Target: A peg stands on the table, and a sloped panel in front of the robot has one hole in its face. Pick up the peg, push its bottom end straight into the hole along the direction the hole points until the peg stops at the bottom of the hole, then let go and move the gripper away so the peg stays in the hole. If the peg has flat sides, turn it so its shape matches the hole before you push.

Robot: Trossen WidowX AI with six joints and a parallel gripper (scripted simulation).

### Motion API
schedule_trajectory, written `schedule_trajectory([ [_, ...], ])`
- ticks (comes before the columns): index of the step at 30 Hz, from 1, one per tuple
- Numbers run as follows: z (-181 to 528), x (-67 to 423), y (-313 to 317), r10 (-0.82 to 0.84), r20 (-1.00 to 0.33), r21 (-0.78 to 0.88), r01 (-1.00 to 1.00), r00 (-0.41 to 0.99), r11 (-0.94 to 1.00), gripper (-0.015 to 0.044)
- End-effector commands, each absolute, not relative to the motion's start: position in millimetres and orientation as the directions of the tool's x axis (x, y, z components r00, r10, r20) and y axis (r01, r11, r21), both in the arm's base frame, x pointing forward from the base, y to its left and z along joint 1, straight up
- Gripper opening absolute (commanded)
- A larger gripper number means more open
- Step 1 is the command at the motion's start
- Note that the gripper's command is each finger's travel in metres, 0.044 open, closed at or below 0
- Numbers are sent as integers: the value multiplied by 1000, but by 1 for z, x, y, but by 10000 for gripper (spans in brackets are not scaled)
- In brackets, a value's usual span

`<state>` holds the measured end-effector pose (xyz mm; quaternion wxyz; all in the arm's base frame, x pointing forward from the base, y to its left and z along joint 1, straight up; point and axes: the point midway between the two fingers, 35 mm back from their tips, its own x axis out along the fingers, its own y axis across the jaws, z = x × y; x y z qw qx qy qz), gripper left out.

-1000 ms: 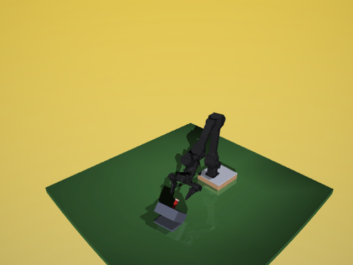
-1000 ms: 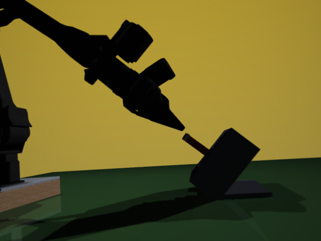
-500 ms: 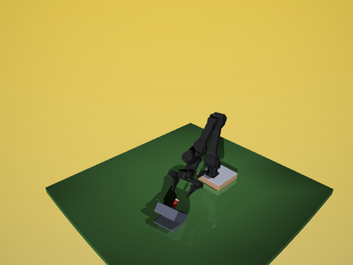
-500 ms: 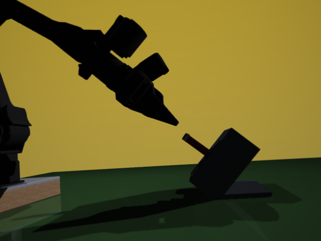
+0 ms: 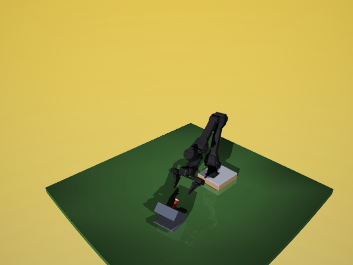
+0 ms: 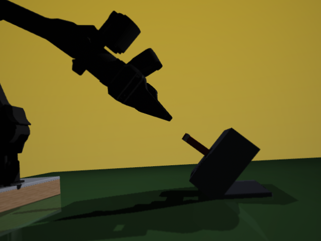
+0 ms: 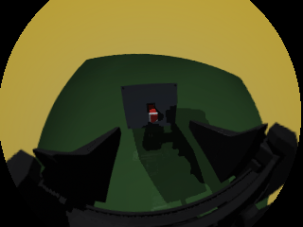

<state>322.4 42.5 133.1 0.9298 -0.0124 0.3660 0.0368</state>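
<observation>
The red peg point(image 5: 175, 203) point(image 6: 197, 145) point(image 7: 152, 114) with a pale band near its outer end sticks out of the sloped face of the dark grey panel block point(image 5: 166, 211) point(image 6: 225, 163) point(image 7: 137, 101). Its lower end is hidden inside the hole, and it stands about square to the face. How deep it sits cannot be seen. My gripper point(image 5: 181, 190) point(image 6: 169, 118) point(image 7: 155, 127) is open and empty. Its fingertips are apart from the peg, up and back from its outer end, and point toward the panel. In the wrist view the peg lies between the two fingers, farther off.
The panel block rests on a dark flat base plate point(image 5: 168, 223) point(image 6: 253, 188) on the green table point(image 5: 113, 182) point(image 6: 129, 178) point(image 7: 95, 95). The arm stands on a white-topped wooden base point(image 5: 225, 176) point(image 6: 38, 190) behind the gripper. Shadows of the arm fall around the panel.
</observation>
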Motion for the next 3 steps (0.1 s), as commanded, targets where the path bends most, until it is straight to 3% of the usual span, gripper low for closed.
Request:
schedule_trajectory([
  [1, 138, 318, 42, 57, -678, 5, -73, 733, 997, 440],
  [3, 138, 318, 42, 57, -678, 5, -73, 733, 997, 440],
])
